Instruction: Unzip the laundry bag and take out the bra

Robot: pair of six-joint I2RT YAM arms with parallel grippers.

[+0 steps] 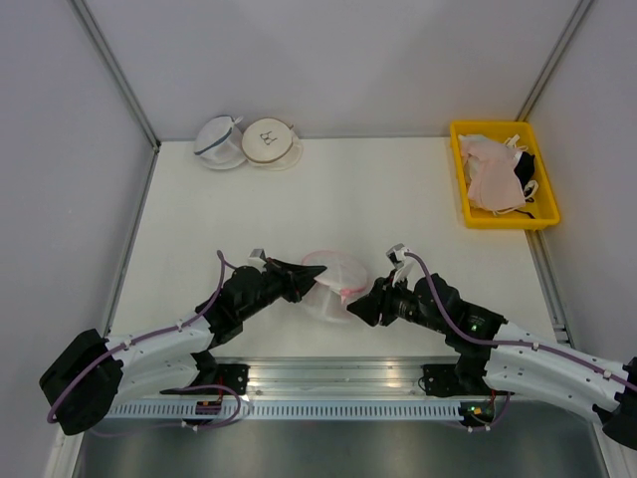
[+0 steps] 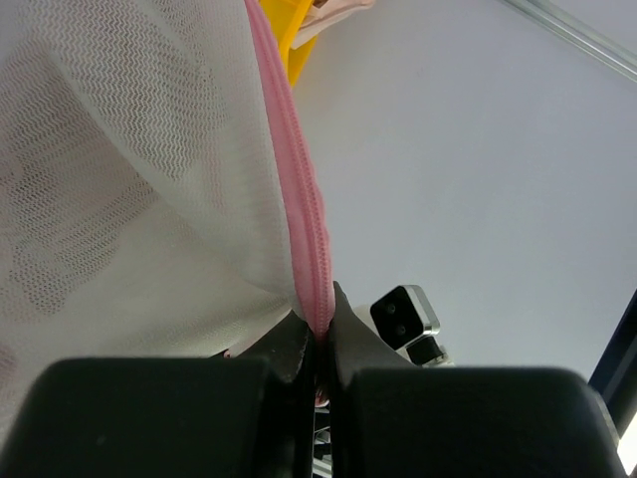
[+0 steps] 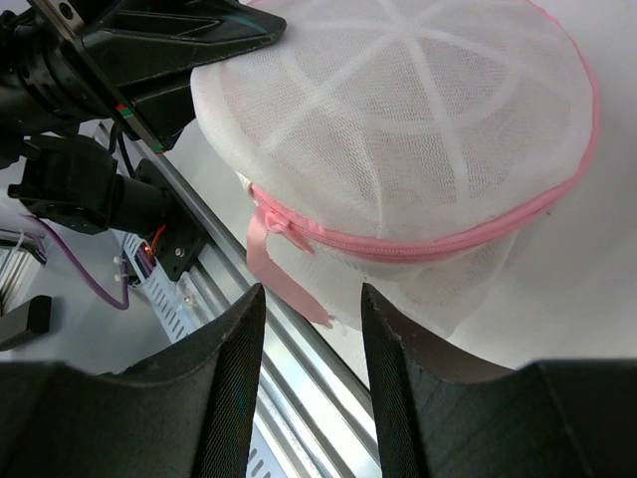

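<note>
White table (image 1: 328, 199), grey walls (image 1: 328, 60) | yellow bin (image 1: 461, 174) of garments (image 1: 493, 179) beyond laundry bag (image 1: 333, 284) | left hand (image 2: 317, 334) pinches pink rim (image 2: 299, 199) | right hand (image 3: 311, 294) spread

Both arms are built of white tubular links, the left arm (image 1: 149, 344) and the right arm (image 1: 542, 357) alike, joined by black motor housings. A purple cable (image 1: 217, 284) runs along each, held by white ties. The left gripper (image 1: 307, 280) and right gripper (image 1: 356, 307) are matt black. The right one's fingers (image 3: 231, 388) have finely ribbed faces. A small silver block (image 1: 399, 251) tops each wrist.
</note>
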